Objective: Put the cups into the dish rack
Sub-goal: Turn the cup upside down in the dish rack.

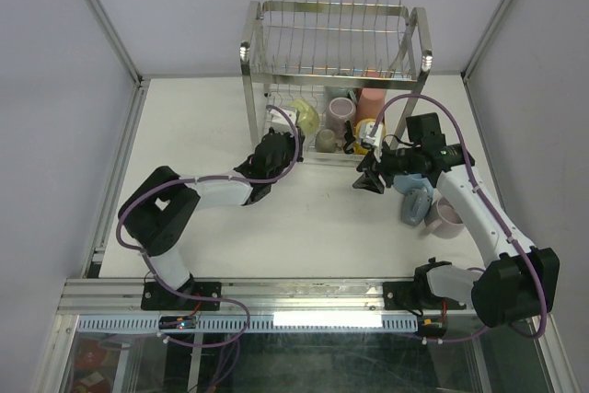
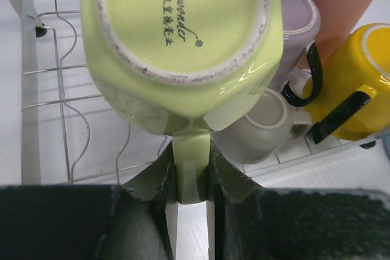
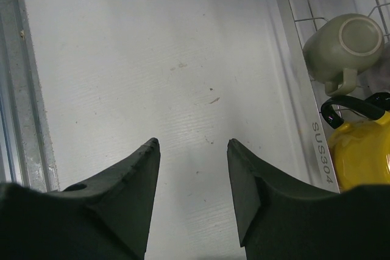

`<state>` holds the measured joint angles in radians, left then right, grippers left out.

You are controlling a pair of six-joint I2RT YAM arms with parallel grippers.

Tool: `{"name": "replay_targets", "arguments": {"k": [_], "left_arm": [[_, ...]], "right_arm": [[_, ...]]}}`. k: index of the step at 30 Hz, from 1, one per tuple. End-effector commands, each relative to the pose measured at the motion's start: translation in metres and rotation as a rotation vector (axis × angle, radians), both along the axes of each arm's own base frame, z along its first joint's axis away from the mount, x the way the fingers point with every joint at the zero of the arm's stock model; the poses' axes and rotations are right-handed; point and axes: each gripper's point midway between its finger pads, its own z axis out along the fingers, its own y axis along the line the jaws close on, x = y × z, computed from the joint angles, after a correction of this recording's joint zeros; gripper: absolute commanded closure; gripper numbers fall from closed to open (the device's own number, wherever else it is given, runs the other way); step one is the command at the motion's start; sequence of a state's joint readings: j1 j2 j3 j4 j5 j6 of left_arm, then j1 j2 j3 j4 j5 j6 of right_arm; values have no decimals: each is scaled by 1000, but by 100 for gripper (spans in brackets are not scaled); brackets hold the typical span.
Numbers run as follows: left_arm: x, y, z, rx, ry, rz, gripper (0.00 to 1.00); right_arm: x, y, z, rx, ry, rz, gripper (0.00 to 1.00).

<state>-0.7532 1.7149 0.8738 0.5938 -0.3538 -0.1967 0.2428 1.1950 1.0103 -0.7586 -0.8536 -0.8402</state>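
- While the left gripper (image 2: 191, 175) pinches the handle of a pale green mug (image 2: 183, 41), that mug hangs just ahead of its tips with its base turned to the wrist camera. It is over the lower tier of the dish rack (image 1: 331, 8) and not yet set down.
- Beyond the held mug and to its right, five cups sit in the lower tier: a mauve mug (image 2: 295, 28), a grey-green one behind it, a yellow mug (image 2: 353, 89), a small grey-beige mug (image 3: 338, 44) and, furthest from the gripper, a salmon-pink mug (image 1: 370, 98).
- The right gripper (image 3: 192, 150) is spread and holds nothing, hovering over bare counter (image 3: 152, 59). The rack's front edge runs along its right side.
- Behind the right gripper, beside that arm, a light blue mug, a grey-blue mug and a pale pink mug (image 1: 448, 218) lie on the counter outside the rack.
- By my judgement the loading is past halfway: five in, one being placed, three left.
- No cup shows on the upper tier.
- The counter is matte white with faint scuffs; white panel walls on aluminium posts enclose it.
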Motion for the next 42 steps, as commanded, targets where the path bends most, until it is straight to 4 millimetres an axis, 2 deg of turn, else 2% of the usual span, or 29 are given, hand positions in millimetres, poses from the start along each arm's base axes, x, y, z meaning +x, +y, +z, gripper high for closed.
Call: {"name": "replay_targets", "arguments": {"k": [1,11,15,21,30,35,42], "left_arm": [[24,-9,57,-17,-162,44,100],[49,-21,43,39,-158,53,100],[63,-22,45,38,-162,59,100],[85,-19,37,57,-154,75,100],[116,-13,40,58,-163,86,100],[127,-18,35,47,-167,87,100],[140,-24,44,-1,-226,112,100]], "right_arm": [[6,2,22,31,-70,10,49],[5,1,23,35,-70,12,49],[5,1,23,38,-69,13,49],[4,2,24,40,-69,16,49],[5,1,24,41,-67,17,50],[4,2,23,42,-62,19,50],[4,2,22,43,-58,21,49]]}}
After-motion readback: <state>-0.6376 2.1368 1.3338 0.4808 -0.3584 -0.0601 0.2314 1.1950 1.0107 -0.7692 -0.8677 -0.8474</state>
